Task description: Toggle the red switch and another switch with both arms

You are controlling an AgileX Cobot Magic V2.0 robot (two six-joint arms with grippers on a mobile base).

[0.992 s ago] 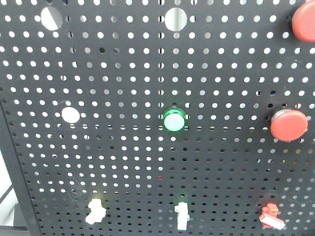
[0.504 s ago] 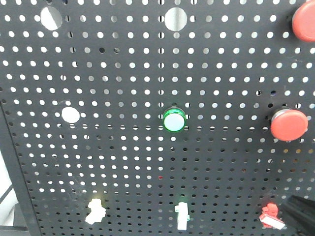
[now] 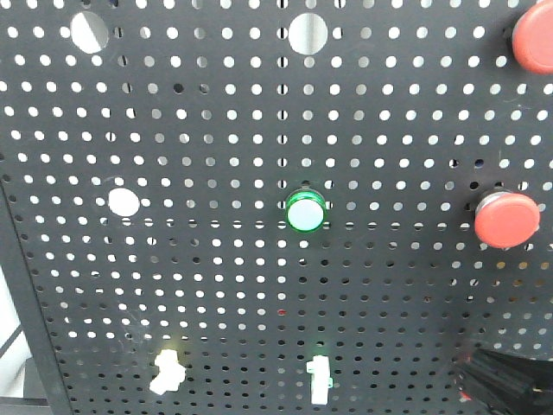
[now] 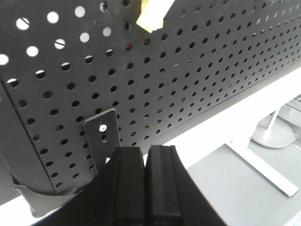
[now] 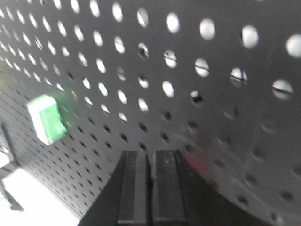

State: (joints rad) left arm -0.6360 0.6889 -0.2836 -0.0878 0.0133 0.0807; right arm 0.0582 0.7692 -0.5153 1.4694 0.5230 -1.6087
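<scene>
The red switch is hidden: in the front view my right gripper [image 3: 499,378], a dark shape at the pegboard's bottom right, covers its spot. In the right wrist view, the right gripper [image 5: 150,157] is shut with nothing between its fingers, tips close to the black panel, and a faint red glow lies on the board beside its right finger. The pale-yellow switch [image 3: 167,372] sits at the bottom left of the board. It also shows at the top of the left wrist view as the pale-yellow switch [image 4: 153,15], far above my shut, empty left gripper [image 4: 145,153].
A white toggle with green base [image 3: 319,379] sits bottom centre, also seen as the green toggle [image 5: 46,119]. A lit green round button [image 3: 307,211] is mid-board. Big red push buttons [image 3: 507,219] stand on the right. A metal bracket [image 4: 101,136] and white table edge [image 4: 221,127] lie below the board.
My right gripper has come in from the lower right edge and moved left, now covering the red switch that was in plain view before. The other switches have not moved.
</scene>
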